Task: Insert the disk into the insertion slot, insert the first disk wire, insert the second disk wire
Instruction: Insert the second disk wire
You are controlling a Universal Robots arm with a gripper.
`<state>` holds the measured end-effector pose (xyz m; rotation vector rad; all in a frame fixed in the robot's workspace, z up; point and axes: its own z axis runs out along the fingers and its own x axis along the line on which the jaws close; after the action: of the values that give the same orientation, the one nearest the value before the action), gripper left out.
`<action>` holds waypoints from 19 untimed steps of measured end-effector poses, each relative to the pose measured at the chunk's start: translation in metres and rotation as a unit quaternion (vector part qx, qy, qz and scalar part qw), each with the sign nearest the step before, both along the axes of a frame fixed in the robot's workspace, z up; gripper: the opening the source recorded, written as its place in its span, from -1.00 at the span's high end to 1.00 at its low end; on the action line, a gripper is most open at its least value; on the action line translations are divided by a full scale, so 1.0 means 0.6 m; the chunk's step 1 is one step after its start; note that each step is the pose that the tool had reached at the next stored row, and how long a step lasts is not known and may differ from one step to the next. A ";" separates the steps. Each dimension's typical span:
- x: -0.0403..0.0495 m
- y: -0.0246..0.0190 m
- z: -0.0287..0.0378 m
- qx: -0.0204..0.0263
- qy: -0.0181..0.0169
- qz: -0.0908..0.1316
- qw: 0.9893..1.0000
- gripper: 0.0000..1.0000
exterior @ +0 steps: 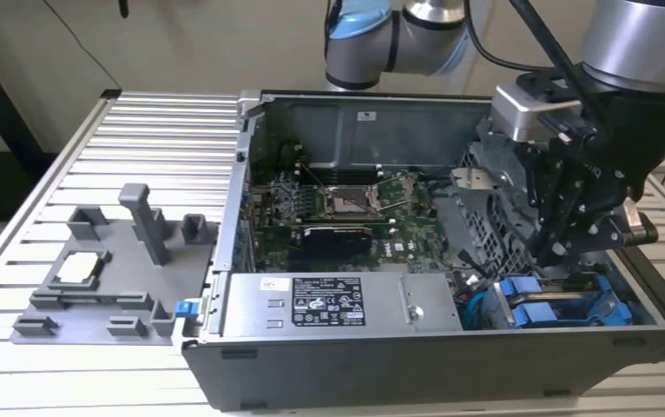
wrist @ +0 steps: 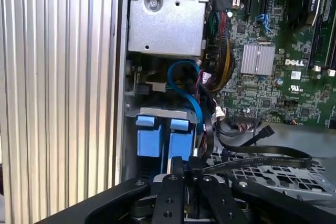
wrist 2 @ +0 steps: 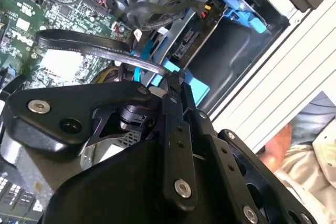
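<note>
— Black linkage bars of the claw (wrist: 181,169) fill the foreground in both wrist views. What is beyond the tips?

— Just past them, the disk's blue carrier (wrist: 164,137) sits in the drive bay at the case's corner; the disk's own metal body is hidden.

— Clenched or released?

— Clenched: the fingers (wrist 2: 172,90) meet at one narrow tip, touching a flat black ribbon cable (wrist 2: 94,45). Whether they pinch it, I cannot tell.

— And farther off?

— The grey power-supply box (exterior: 326,304) lies beside the bay, the green motherboard (exterior: 332,213) beyond the claw (exterior: 558,252).
</note>
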<state>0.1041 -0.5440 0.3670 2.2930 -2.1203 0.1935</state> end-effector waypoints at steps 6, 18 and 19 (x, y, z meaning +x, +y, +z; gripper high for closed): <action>0.023 -0.0010 -0.003 0.005 0.025 0.000 1.000 0.68; 0.064 -0.0033 -0.007 0.028 0.066 0.000 0.997 0.68; 0.066 -0.0041 -0.007 0.029 0.070 0.000 0.997 0.68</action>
<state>0.1437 -0.5465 0.3627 2.2637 -2.0838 -0.0300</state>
